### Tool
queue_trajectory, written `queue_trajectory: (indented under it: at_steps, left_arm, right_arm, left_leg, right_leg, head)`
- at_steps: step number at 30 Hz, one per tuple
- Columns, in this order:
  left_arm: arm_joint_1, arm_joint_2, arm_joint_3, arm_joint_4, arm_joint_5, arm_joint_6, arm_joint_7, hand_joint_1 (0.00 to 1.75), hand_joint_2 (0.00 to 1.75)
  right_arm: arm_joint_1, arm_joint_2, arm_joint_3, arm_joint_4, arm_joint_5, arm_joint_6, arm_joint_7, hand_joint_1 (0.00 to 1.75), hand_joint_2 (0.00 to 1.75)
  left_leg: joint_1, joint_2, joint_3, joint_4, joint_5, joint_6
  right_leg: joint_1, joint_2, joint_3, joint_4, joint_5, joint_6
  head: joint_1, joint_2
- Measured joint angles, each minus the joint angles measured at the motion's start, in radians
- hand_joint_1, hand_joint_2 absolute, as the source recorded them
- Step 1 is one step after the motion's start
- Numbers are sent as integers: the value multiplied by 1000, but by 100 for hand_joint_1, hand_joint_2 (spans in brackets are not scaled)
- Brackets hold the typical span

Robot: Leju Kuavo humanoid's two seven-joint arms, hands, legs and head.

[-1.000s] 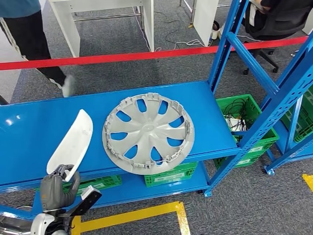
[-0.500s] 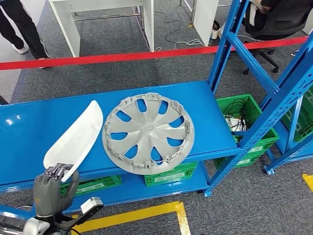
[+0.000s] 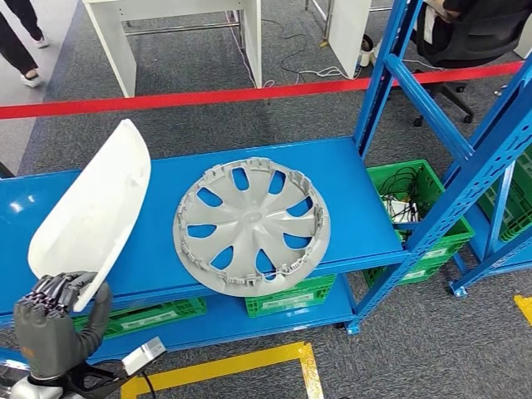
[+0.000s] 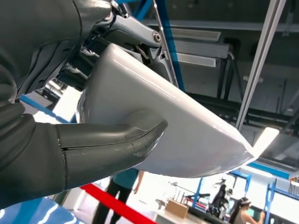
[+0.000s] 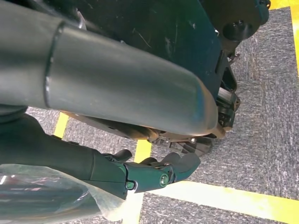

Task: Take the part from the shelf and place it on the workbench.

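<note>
White curved plastic part [image 3: 91,208] is held by the left hand [image 3: 53,320], fingers [image 3: 60,287] gripping its lower end, raised above the blue shelf [image 3: 352,183]. Grey wheel cover [image 3: 252,224] lies flat on the shelf. Right hand [image 5: 105,93] hangs over carpet; its fingers are loosely open.

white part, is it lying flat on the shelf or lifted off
Lifted off. The left hand grips the white part by its lower end, and it stands tilted up above the blue shelf.
</note>
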Motion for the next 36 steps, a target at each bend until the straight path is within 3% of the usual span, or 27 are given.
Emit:
queue_trajectory:
  at_steps: [21, 28, 30, 33, 34, 35, 36]
  left_arm:
    - [29, -35, 23, -24, 42, -3, 15, 175, 175]
    - [66, -35, 33, -36, 45, -3, 1, 175, 175]
    - [70, -35, 39, -43, 40, -3, 0, 175, 175]
    - [79, -36, 49, -48, 30, -3, 0, 175, 175]
    - [83, -36, 51, -49, 27, -3, 0, 175, 175]
    - [86, -36, 53, -50, 25, -3, 0, 175, 175]
    - [88, -36, 55, -51, 23, -3, 0, 175, 175]
  right_arm:
    - [0, 0, -1, 0, -11, -11, -15, 0, 0]
    - [-3, 4, -1, 0, -1, -11, -13, 0, 0]
    - [-5, 4, -1, 0, 1, -11, -13, 0, 0]
    - [-4, 5, -1, 0, 3, -12, -10, 0, 0]
    - [-3, 5, -1, 0, 3, -12, -8, 0, 0]
    - [-2, 5, 0, 0, 3, -12, -7, 0, 0]
    - [-2, 5, 0, 0, 3, -13, -6, 0, 0]
  left_leg:
    - [0, 0, 0, 0, 0, 0]
    - [-2, -2, 3, -7, 4, 19]
    - [4, -4, 6, -22, 16, 28]
    - [4, -7, 4, -24, 19, 31]
    - [3, -9, 3, -23, 19, 31]
    - [3, -11, 3, -22, 18, 30]
    - [4, -14, 3, -20, 18, 29]
  right_leg:
    - [0, 0, -2, 0, 0, 0]
    - [-6, 3, 8, -7, 0, 16]
    - [-5, 27, -13, 38, -35, 19]
    - [-6, 54, -109, 230, -117, 21]
    - [-6, 55, -134, 273, -118, 22]
    - [-6, 55, -143, 278, -98, 23]
    - [-7, 55, -131, 240, -59, 23]
  head:
    - [0, 0]
    - [0, 0]
    - [3, 0]
    - [9, 0]
    - [9, 0]
    - [9, 0]
    - [10, 0]
